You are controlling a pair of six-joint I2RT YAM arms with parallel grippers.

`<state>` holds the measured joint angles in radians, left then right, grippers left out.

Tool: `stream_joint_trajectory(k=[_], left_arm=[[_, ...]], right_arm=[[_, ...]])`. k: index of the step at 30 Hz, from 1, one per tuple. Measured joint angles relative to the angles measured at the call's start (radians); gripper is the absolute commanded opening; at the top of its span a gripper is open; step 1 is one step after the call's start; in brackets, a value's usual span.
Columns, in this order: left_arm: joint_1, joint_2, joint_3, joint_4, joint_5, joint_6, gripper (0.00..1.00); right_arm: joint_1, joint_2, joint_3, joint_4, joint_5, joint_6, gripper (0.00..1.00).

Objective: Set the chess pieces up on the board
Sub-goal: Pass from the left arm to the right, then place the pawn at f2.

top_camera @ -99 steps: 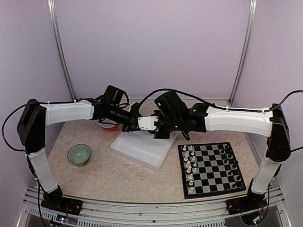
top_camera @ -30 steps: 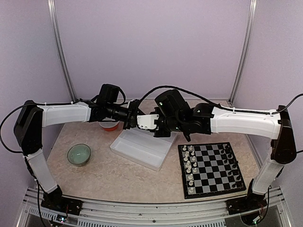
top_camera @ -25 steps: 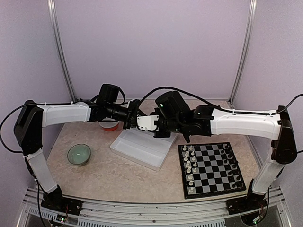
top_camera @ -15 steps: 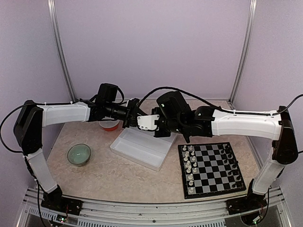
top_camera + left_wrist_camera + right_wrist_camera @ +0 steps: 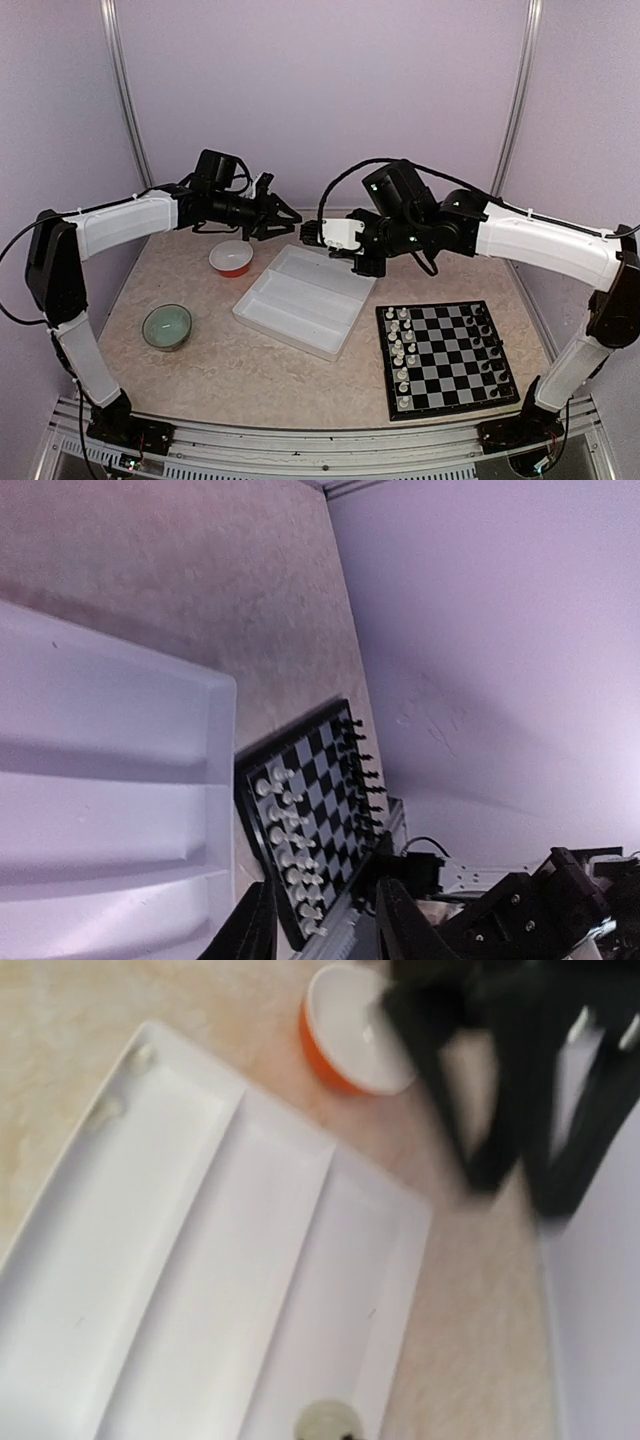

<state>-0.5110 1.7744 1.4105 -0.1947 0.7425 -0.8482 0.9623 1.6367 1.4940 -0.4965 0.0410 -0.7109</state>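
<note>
Pinching a cream chess piece [image 5: 328, 1423] in my right gripper [image 5: 309, 232], above the white tray [image 5: 290, 305].
My left gripper [image 5: 274, 213] faces it, jaws apart, holding nothing.

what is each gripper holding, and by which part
The right gripper looks shut on a cream chess piece; only its round top shows, so the pinched part is hidden. The left gripper is open, empty.

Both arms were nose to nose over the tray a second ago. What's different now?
The left gripper opened and pulled back left and upward; the right gripper shut, apparently on a cream piece, and drew away to the right. They no longer meet over the tray. The board, the orange bowl and the green bowl stayed put.
</note>
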Motion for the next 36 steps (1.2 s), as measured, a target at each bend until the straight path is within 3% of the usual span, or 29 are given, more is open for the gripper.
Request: stream_joint_trajectory(k=[4,9,14,16,17,25,36], left_arm=[[-0.012,-0.017,0.083,-0.142,-0.268,0.234,0.36],[-0.114,-0.064,0.064,-0.224,-0.734,0.527,0.42],[-0.262,-0.14,-0.09,-0.15,-1.077,0.764,0.79],[-0.251,-0.15,-0.12,-0.138,-1.102,0.777,0.96],[-0.224,-0.151,-0.128,-0.131,-1.095,0.778,0.99],[0.005,-0.193,-0.15,-0.061,-0.888,0.703,0.99],[-0.023,-0.306,-0.265,0.032,-0.901,0.701,0.99]], right_arm=[[-0.069,-0.085,-0.079,-0.069,-0.091,0.021,0.0],[-0.179,-0.237,-0.277,-0.187,-0.177,0.022,0.0],[-0.225,-0.389,-0.489,-0.298,-0.223,0.016,0.0],[-0.233,-0.422,-0.554,-0.323,-0.239,0.011,0.0],[-0.237,-0.433,-0.585,-0.33,-0.246,0.008,0.0],[-0.24,-0.431,-0.675,-0.351,-0.291,-0.011,0.0],[-0.19,-0.33,-0.705,-0.284,-0.274,-0.01,0.0]])
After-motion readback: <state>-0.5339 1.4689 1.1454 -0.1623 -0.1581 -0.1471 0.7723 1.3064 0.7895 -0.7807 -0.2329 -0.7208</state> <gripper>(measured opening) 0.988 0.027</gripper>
